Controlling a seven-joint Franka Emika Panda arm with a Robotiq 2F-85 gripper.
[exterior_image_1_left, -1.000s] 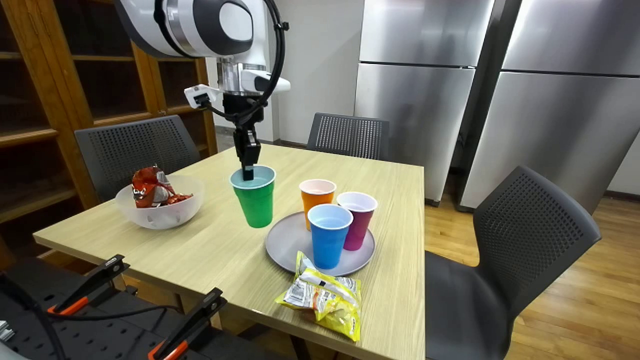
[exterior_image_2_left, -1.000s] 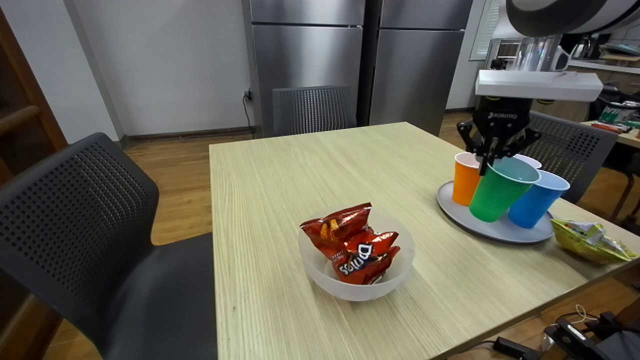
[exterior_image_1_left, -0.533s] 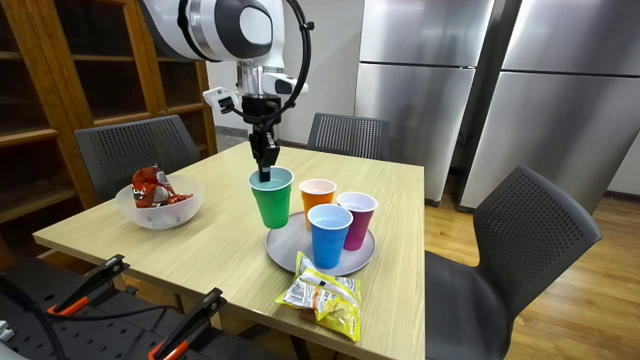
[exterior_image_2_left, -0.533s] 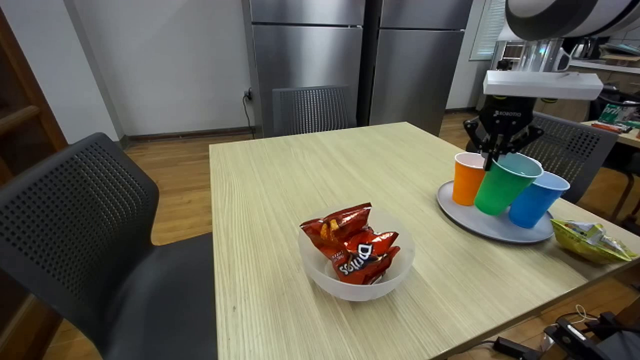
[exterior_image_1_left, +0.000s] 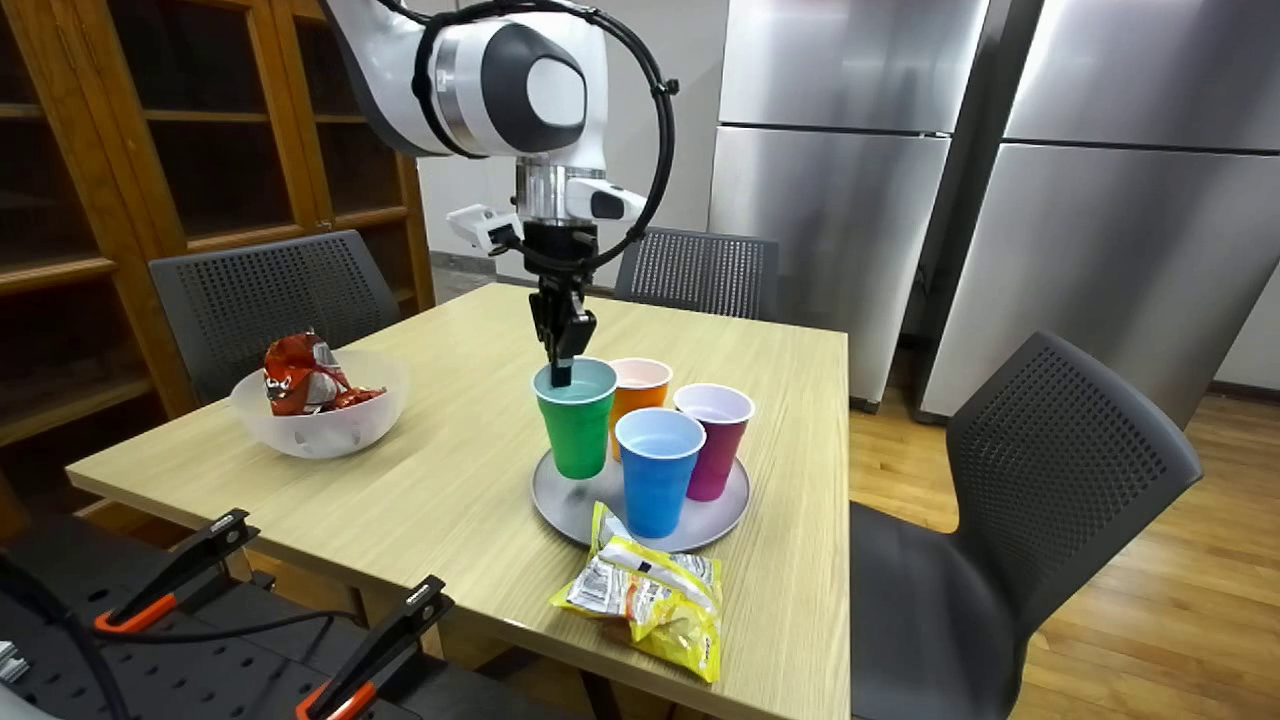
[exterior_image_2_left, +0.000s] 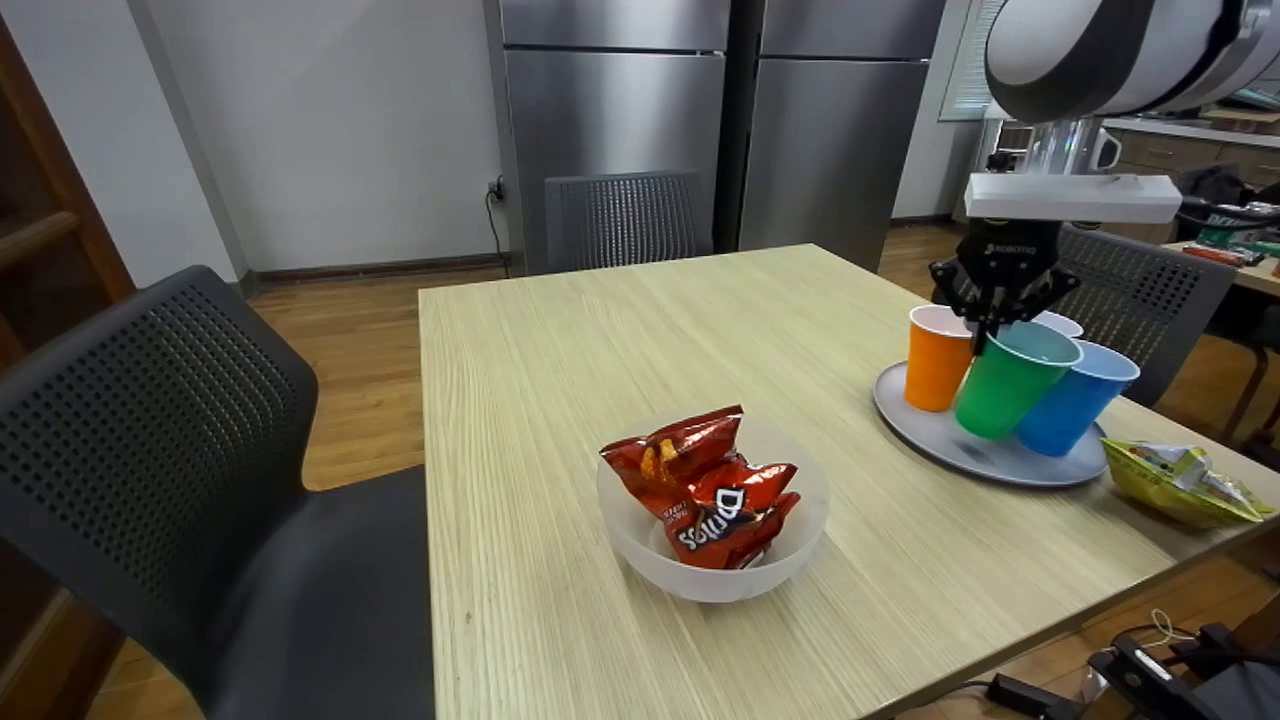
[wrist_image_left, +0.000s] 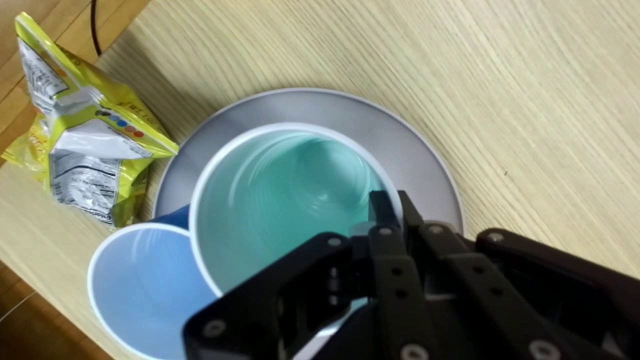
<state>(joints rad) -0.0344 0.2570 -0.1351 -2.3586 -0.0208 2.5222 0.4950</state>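
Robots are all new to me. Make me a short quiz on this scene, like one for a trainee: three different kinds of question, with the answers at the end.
1. True or false: the gripper pinches the green plastic cup by its rim.
2. Leaving that one out, how many cups stand on the gray plate?
3. Fill in the brand: the red packaging in the frosted bowl reads ____.

Key:
1. True.
2. Three: the orange cup, the blue cup and the purple cup.
3. Doritos.
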